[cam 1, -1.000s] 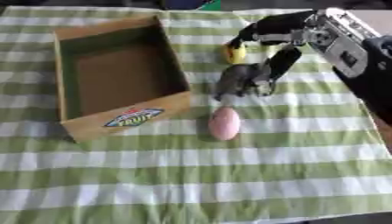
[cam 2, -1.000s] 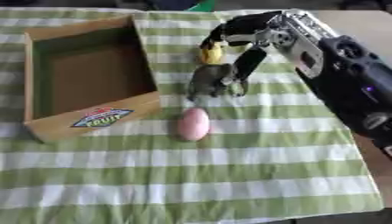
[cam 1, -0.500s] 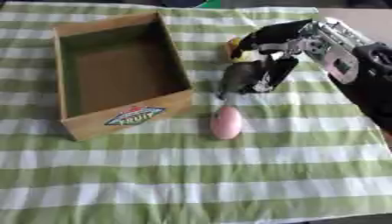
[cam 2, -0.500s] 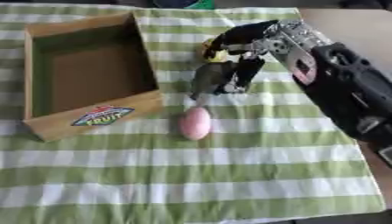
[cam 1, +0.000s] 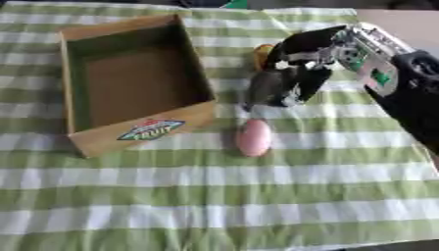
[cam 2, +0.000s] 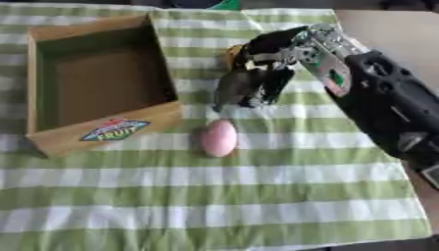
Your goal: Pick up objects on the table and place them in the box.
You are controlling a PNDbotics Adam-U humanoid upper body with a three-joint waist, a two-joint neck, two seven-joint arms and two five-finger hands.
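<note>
In the left eye view, your right hand (cam 1: 296, 73) was curled over a dark object (cam 1: 267, 88) beside the box (cam 1: 137, 132), a little right of the table's centre; you were mid-grasp. A pink egg-shaped object (cam 1: 254, 138) lay nearer.

In the right eye view, a yellow object (cam 2: 233, 51) showed behind. Next, I judge, lift over the box wall.

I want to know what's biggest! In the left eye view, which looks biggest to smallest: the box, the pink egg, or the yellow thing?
1. Box
2. Pink egg
3. Yellow thing, though the right hand partly hides it.
</note>
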